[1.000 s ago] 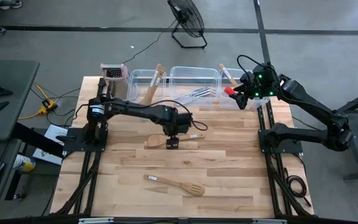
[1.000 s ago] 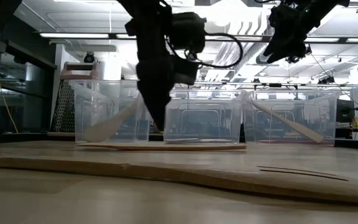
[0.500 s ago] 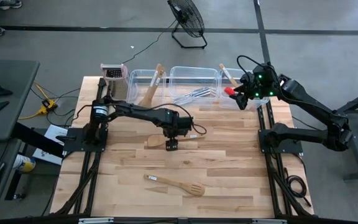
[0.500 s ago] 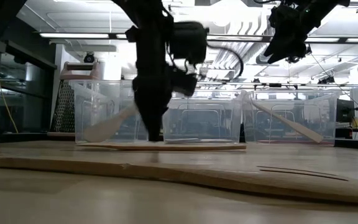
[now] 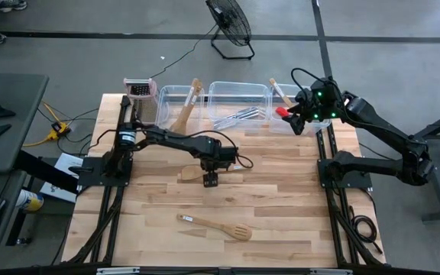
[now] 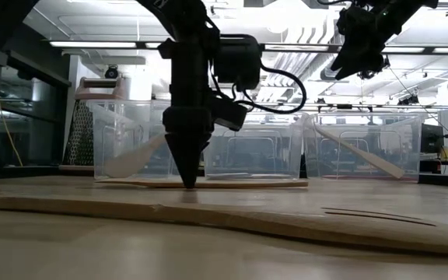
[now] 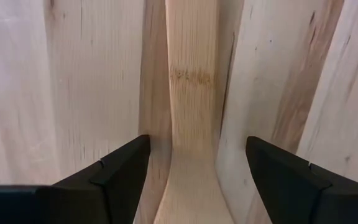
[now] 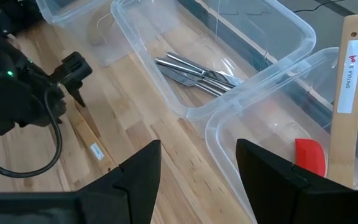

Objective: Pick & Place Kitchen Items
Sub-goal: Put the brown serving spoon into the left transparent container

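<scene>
Middle tub (image 8: 253, 68): metal cutlery (image 8: 194, 73); right tub (image 8: 272, 140): red spatula (image 8: 309, 157)

This is a robotics lab or workshop. A butcher-block table (image 5: 281, 206) stands on a bare grey concrete floor (image 5: 67, 53), with a black floor fan (image 5: 230, 27) behind it. Long ceiling strip lights (image 6: 99, 44) run overhead, and cables (image 5: 59, 126) trail off the table's left edge.

I'm reading "SPATULA" printed lengthwise on the white label (image 8: 352, 76) stuck to the wooden handle (image 8: 348, 106); its small red logo isn't legible.
</scene>
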Action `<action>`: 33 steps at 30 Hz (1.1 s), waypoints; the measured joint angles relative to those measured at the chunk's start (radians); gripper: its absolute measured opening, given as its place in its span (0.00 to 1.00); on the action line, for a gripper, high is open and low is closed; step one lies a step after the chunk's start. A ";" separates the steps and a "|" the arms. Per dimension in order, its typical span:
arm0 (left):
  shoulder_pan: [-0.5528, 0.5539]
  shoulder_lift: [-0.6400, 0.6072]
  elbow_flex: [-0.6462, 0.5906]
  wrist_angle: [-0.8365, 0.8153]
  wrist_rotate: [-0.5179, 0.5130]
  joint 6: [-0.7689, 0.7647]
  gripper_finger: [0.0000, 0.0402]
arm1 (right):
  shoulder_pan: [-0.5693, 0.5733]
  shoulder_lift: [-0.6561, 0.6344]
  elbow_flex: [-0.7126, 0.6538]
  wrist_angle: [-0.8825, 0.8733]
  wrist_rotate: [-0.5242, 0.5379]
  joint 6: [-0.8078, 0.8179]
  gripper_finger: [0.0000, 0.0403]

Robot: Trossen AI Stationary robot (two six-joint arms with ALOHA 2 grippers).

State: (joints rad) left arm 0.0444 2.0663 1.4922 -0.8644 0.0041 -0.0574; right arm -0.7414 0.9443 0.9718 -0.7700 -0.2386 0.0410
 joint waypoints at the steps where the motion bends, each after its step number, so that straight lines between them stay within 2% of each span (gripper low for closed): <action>1: 0.000 0.000 -0.004 0.004 0.000 0.000 0.66 | 0.000 0.000 0.000 -0.001 0.000 0.000 0.50; 7: 0.000 -0.002 -0.043 0.030 -0.004 -0.003 0.65 | 0.000 0.000 0.000 -0.003 0.000 0.000 0.50; 19: 0.000 0.001 -0.062 0.028 0.001 -0.003 0.40 | 0.000 0.000 0.000 -0.006 0.000 0.000 0.50; 33: -0.001 0.002 -0.063 0.025 0.002 0.003 0.25 | 0.000 0.000 0.000 -0.006 0.000 0.000 0.50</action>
State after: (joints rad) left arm 0.0437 2.0682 1.4288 -0.8398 0.0065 -0.0547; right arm -0.7414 0.9443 0.9718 -0.7757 -0.2386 0.0410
